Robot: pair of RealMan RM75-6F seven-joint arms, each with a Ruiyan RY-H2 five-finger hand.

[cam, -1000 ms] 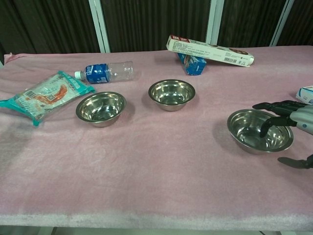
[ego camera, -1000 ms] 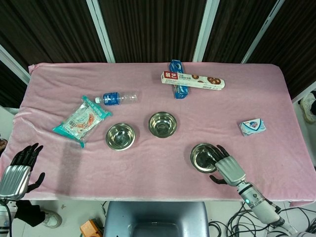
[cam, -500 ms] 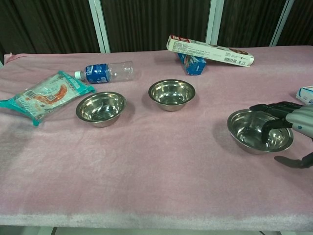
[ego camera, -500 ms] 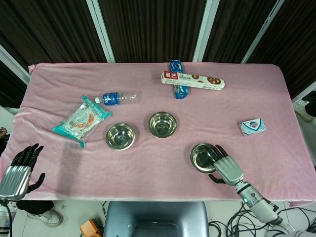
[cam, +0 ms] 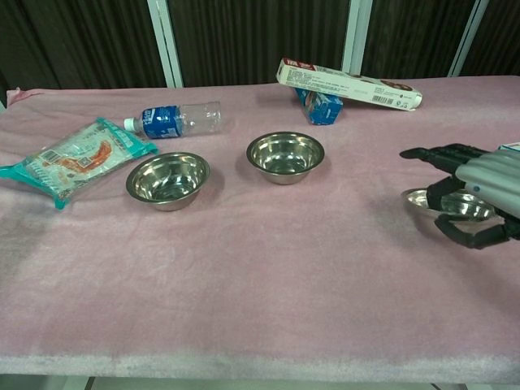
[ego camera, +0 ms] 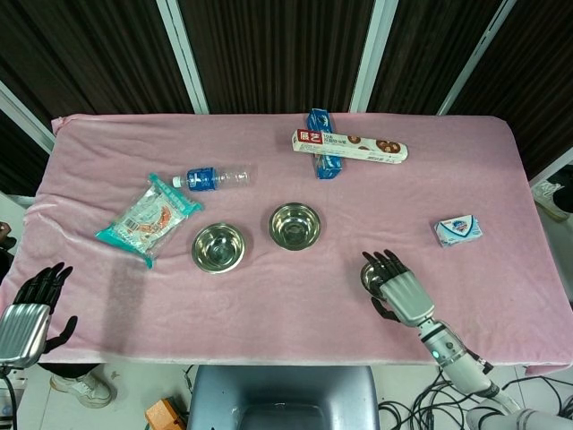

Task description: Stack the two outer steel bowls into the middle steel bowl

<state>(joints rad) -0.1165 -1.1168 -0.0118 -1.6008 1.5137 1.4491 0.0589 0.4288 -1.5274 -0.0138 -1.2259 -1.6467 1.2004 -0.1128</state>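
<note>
The right hand (cam: 471, 199) sits over the right-hand round steel bowl (cam: 448, 203), fingers curled around its rim, apparently gripping it. The middle steel bowl (ego camera: 295, 226) lies ahead and to its left, well apart. The left steel bowl (ego camera: 218, 247) is untouched. The left hand (ego camera: 31, 309), fingers spread, hangs off the pink-covered desk (ego camera: 269, 296). Count: three bowls, two hands.

A pink cloth (ego camera: 269, 296) covers the table. Three shiny steel bowls (ego camera: 218, 247) sit near centre. Far left lies a teal-and-orange packet (ego camera: 148, 218) and a blue-labelled clear bottle (ego camera: 211, 177); far right, a white-and-blue box (ego camera: 350, 144).
</note>
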